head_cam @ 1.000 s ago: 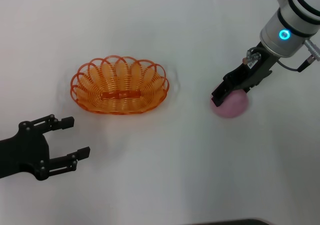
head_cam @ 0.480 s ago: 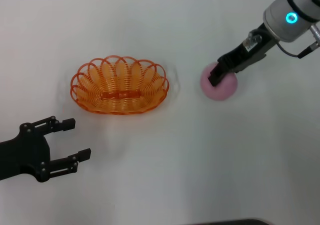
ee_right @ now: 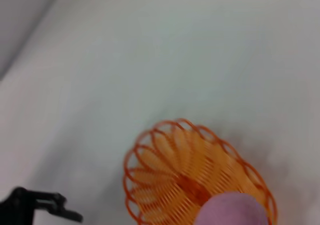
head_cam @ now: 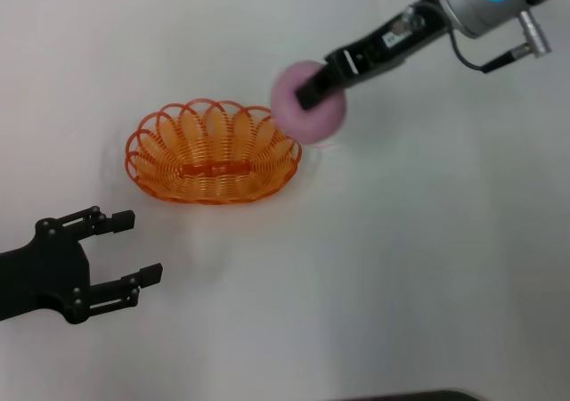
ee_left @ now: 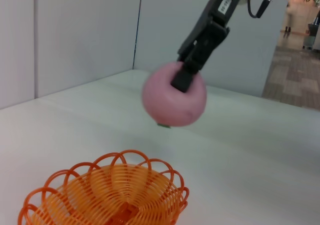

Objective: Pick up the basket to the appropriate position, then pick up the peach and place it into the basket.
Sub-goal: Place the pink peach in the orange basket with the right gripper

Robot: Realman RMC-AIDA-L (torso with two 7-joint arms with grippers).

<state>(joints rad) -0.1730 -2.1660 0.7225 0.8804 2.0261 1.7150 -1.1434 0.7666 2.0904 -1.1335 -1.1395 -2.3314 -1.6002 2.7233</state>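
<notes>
The right hand (head_cam: pixel 313 92) is clamped on the round pale pink peach (head_cam: pixel 307 114), holding it in the air just beside the rim of the oval orange wire basket (head_cam: pixel 212 152), which rests on the white tabletop (head_cam: pixel 401 258). The left hand (head_cam: pixel 125 248) hangs spread wide, nearer the robot than the basket.

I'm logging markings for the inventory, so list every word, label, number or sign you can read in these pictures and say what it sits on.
No text can be read.
A small white label on the right arm just above the right pincer carries dark print, too blurred to read.
The peach, held in that pincer above the table near the basket's rim, shows no writing.
The basket shows none.
The left pincer, open near the table's front, shows none.
</notes>
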